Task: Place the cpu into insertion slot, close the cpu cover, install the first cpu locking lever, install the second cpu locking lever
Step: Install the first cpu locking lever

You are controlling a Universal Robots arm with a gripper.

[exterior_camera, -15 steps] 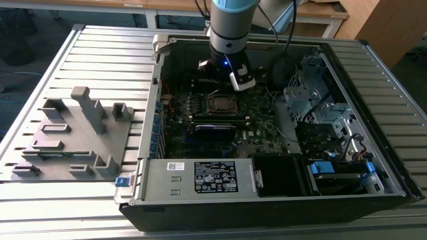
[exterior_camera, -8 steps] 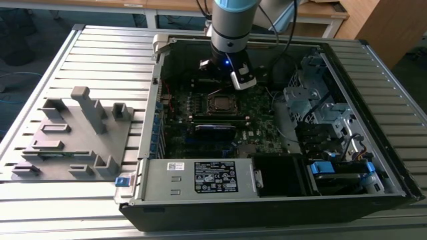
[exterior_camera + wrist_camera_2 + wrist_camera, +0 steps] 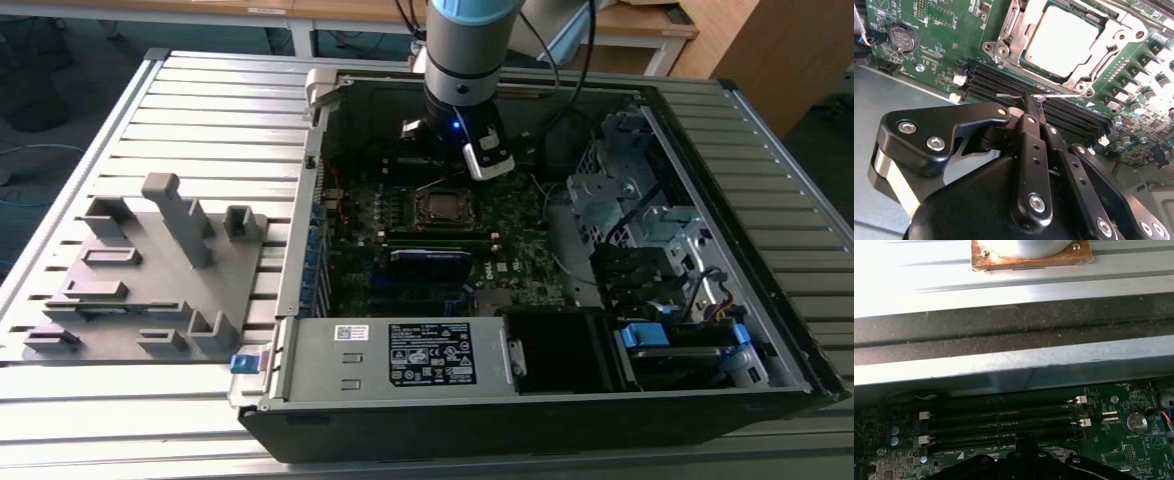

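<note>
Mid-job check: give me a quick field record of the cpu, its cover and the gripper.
cpu: seated, silver top showing
cpu cover: lying flat, framing the cpu
gripper: fingers together, tips by the memory slots
thin metal lever: right at the tips; contact cannot be told
computer case: open, arm reaching in

Workshop: slatted metal bench [image 3: 200, 100], open computer case [image 3: 534, 420], grey fixture [image 3: 147, 270].

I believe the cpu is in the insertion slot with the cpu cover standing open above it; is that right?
Not quite: in the second wrist view the cpu cover lies flat over the cpu, framing it, not standing open. The cpu is indeed in the insertion slot.
</note>
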